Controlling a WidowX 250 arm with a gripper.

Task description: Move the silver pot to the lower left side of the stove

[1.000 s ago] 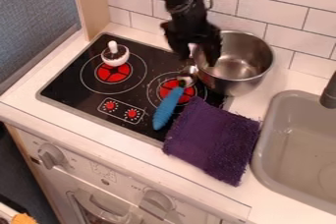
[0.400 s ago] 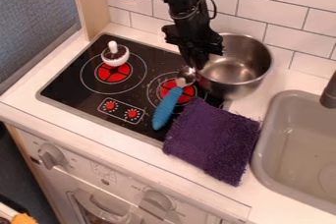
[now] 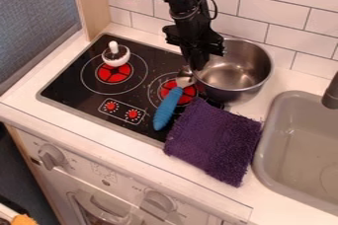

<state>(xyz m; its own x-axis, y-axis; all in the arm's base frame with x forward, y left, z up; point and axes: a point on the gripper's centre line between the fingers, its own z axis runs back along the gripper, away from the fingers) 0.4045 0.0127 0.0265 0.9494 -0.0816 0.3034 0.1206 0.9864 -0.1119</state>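
The black two-finger gripper (image 3: 196, 65) hangs down at the left side of the round silver metal pot (image 3: 241, 68), its fingers brought together on the pot's rim. The pot is upright at the upper right corner of the black glass stove top (image 3: 72, 78), with the white tabletop (image 3: 280, 78) to its right; whether its base is touching the surface cannot be told. It is well apart from the lower left side of the stove.

Just left of the pot lies a spoon with a metal head and a ribbed blue handle (image 3: 168, 108), slanting across the right-hand red burner (image 3: 188, 93). A thick purple cloth (image 3: 214, 142) lies below the pot, partly on the stove's lower right edge and partly on the tabletop. A small white rounded object with a dark top and a white knob (image 3: 115, 55) sits on the left-hand red burner (image 3: 113, 73). The grey sink (image 3: 300, 140) is set into the tabletop to the right, and a white tiled wall (image 3: 294, 14) rises behind.
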